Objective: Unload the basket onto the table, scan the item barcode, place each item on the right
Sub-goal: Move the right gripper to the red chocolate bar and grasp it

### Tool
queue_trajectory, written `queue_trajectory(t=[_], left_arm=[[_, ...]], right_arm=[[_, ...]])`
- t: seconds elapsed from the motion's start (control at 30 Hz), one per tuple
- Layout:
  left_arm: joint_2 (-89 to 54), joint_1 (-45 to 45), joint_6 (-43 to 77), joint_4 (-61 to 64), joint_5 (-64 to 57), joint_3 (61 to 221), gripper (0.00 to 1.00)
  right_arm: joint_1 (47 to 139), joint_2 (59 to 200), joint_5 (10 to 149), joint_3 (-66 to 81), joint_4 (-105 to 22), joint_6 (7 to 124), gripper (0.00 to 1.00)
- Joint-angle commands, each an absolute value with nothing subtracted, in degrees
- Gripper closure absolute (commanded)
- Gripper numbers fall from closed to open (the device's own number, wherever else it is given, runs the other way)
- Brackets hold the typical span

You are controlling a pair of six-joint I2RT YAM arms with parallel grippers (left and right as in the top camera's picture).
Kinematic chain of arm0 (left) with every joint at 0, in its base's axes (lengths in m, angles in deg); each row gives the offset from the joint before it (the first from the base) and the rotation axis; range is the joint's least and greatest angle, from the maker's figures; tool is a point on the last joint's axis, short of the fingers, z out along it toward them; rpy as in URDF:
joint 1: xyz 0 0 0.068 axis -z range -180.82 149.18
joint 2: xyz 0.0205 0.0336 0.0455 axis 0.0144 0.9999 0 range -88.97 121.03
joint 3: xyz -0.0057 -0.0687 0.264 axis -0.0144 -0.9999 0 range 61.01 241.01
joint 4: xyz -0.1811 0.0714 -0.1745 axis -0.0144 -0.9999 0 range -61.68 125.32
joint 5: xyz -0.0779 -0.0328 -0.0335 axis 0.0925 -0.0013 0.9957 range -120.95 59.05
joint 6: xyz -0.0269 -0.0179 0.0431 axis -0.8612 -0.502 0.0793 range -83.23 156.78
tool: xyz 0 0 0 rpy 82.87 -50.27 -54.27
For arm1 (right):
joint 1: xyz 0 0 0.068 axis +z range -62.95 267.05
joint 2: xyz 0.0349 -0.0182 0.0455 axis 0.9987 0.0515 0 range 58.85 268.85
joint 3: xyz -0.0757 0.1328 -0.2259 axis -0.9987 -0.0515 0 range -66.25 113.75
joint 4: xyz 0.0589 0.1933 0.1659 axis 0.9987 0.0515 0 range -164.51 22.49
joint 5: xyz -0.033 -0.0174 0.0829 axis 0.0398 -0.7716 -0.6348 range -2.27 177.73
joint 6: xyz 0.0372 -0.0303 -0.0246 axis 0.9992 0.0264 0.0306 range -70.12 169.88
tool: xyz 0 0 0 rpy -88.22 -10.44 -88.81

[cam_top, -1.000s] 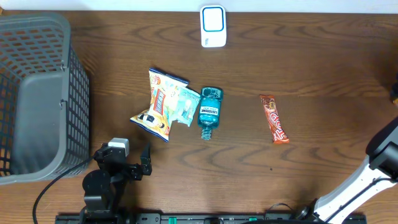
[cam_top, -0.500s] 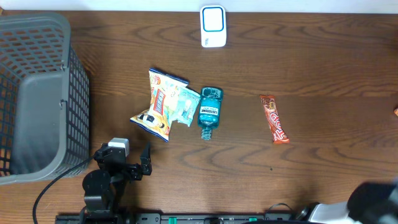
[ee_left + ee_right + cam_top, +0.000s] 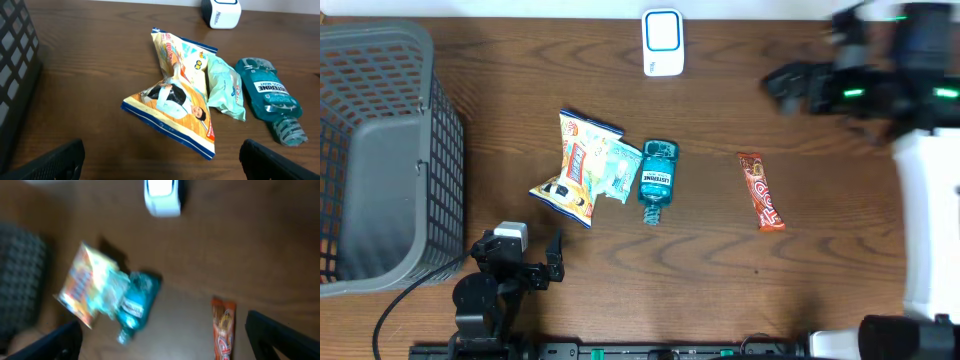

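Several items lie mid-table: a yellow chips bag (image 3: pixel 577 167), a pale green pack (image 3: pixel 618 168), a teal mouthwash bottle (image 3: pixel 657 180) and an orange-red candy bar (image 3: pixel 761 190). A white scanner (image 3: pixel 662 42) with a blue outline stands at the far edge. My right gripper (image 3: pixel 788 86) hovers blurred at the upper right, open and empty, above and right of the candy bar (image 3: pixel 223 330). Near the front left edge my left gripper (image 3: pixel 518 257) rests open and empty, facing the chips bag (image 3: pixel 175 95). In the left wrist view the bottle (image 3: pixel 270 95) lies to the right.
A grey mesh basket (image 3: pixel 380 150) fills the left side of the table. The right arm's white link (image 3: pixel 928 220) runs down the right edge. Bare wood lies between the bottle and the candy bar.
The right arm has swung from the lower right corner up to the far right of the table, blurred by motion, and its jaws have opened wider. The left arm and all items stayed put.
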State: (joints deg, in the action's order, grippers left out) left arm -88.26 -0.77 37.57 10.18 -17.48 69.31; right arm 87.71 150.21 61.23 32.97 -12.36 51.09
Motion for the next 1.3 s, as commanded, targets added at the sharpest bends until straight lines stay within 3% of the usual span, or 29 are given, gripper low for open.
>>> queue_trajectory(t=[0.0, 0.2, 0.33, 0.5, 0.8, 1.03, 1.27], left_arm=[[-88.3, -1.0, 37.1, 9.1, -17.0, 68.5, 0.01], [-88.3, -1.0, 37.1, 9.1, -17.0, 68.5, 0.01], [-88.3, -1.0, 37.1, 9.1, -17.0, 68.5, 0.01], [-88.3, -1.0, 37.1, 9.1, -17.0, 68.5, 0.01], [-88.3, -1.0, 37.1, 9.1, -17.0, 68.5, 0.01], [-88.3, -1.0, 37.1, 9.1, -17.0, 68.5, 0.01], [-88.3, -1.0, 37.1, 9.1, -17.0, 68.5, 0.02]], right_arm=[[94.5, 153.7, 77.8, 28.1, -11.9, 48.5, 0.01], [99.7, 160.8, 89.8, 21.2, -11.9, 52.1, 0.03], [100.5, 165.3, 92.3, 19.8, -11.8, 54.6, 0.28], [101.3, 169.3, 92.4, 18.1, -11.4, 54.6, 0.48], [102.9, 173.1, 103.6, 13.3, -13.3, 60.6, 0.52], [104.3, 173.4, 104.0, 10.6, -15.4, 60.6, 0.63], [106.4, 173.4, 110.1, 7.3, -18.6, 63.5, 0.64]])
